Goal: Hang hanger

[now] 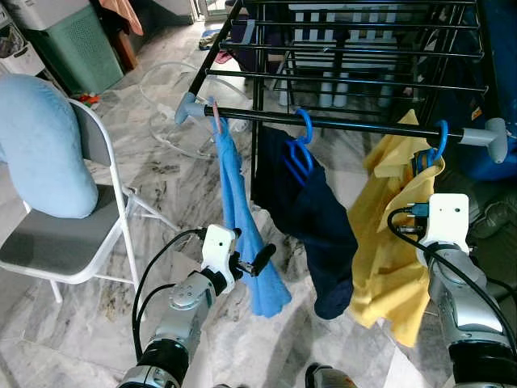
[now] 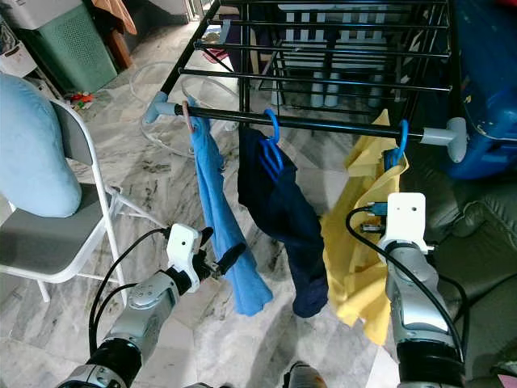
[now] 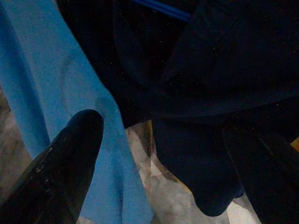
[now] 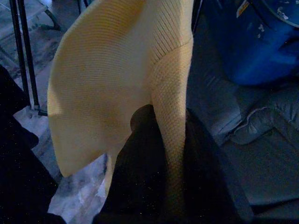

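A black drying rack [image 1: 355, 123] stands ahead with three garments on its front rail. A light blue cloth [image 1: 238, 202] hangs at the left. A navy garment [image 1: 311, 218] hangs on a blue hanger [image 1: 305, 129] in the middle. A yellow knit sweater [image 1: 388, 242] hangs on another blue hanger [image 1: 440, 141] hooked over the rail at the right. My left gripper [image 1: 257, 260] is open, low beside the blue cloth, one finger [image 3: 70, 158] in front of it. My right gripper [image 4: 170, 135] is shut on the yellow sweater's edge, just below its hanger; the white wrist box [image 1: 447, 218] hides it from above.
A white folding chair [image 1: 73, 242] with a pale blue cushion [image 1: 40, 145] stands at my left. A green bin [image 1: 77, 44] is at the back left, and a white hose [image 1: 161, 89] lies on the marble floor. A blue bulky thing [image 2: 485, 81] and grey padding [image 2: 477, 242] crowd the right.
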Controlling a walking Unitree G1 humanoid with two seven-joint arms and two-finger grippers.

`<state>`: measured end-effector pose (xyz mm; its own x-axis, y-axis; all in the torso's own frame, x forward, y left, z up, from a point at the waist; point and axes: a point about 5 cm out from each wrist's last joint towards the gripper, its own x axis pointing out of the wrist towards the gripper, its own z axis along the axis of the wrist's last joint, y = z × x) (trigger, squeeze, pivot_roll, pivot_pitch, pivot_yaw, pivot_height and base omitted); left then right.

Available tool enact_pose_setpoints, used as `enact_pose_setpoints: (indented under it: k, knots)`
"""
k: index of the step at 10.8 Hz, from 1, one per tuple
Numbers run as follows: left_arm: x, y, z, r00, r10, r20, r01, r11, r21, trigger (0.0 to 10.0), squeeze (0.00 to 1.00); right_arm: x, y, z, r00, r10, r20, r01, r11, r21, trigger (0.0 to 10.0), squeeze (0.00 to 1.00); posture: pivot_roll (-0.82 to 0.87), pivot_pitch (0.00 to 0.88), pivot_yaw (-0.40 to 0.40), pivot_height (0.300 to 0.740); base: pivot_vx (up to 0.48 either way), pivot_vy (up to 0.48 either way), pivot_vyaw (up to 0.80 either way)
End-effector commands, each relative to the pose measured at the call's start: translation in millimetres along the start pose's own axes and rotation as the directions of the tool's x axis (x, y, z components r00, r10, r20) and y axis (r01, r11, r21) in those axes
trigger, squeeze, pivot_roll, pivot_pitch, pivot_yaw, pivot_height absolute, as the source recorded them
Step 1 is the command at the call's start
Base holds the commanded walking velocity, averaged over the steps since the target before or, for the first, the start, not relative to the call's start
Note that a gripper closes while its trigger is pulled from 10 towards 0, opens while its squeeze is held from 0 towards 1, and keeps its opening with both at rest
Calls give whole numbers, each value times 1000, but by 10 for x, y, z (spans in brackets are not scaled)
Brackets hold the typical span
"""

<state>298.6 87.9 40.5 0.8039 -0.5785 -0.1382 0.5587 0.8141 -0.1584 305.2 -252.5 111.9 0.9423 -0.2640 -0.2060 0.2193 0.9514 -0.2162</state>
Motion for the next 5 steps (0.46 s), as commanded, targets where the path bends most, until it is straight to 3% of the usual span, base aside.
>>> enact_pose_setpoints:
  k: [1, 2, 4, 5]
  knots:
    - [-13, 25, -19, 1000, -2, -17, 2, 1000, 11, 10000, 0, -22, -12, -66, 1000, -2, -25, 3, 1000, 4, 0, 0, -203, 138, 139, 740, 0, 0, 0]
    - [-15, 21, -28, 1000, 0, -18, 0, 1000, 10, 10000, 0, -43, -9, -16, 1000, -10, 19, 10, 1000, 9, 0, 0, -203, 138, 139, 740, 0, 0, 0]
    - [-19, 21, -33, 1000, 6, -16, -5, 1000, 8, 10000, 0, -165, 35, 274, 969, -1, 246, 3, 1000, -7, 0, 0, -206, 150, 136, 740, 0, 0, 0]
    - [-22, 21, -35, 1000, 6, -16, -6, 1000, 7, 10000, 0, -207, 25, 261, 966, -6, 260, 8, 1000, -5, 0, 0, -206, 150, 136, 740, 0, 0, 0]
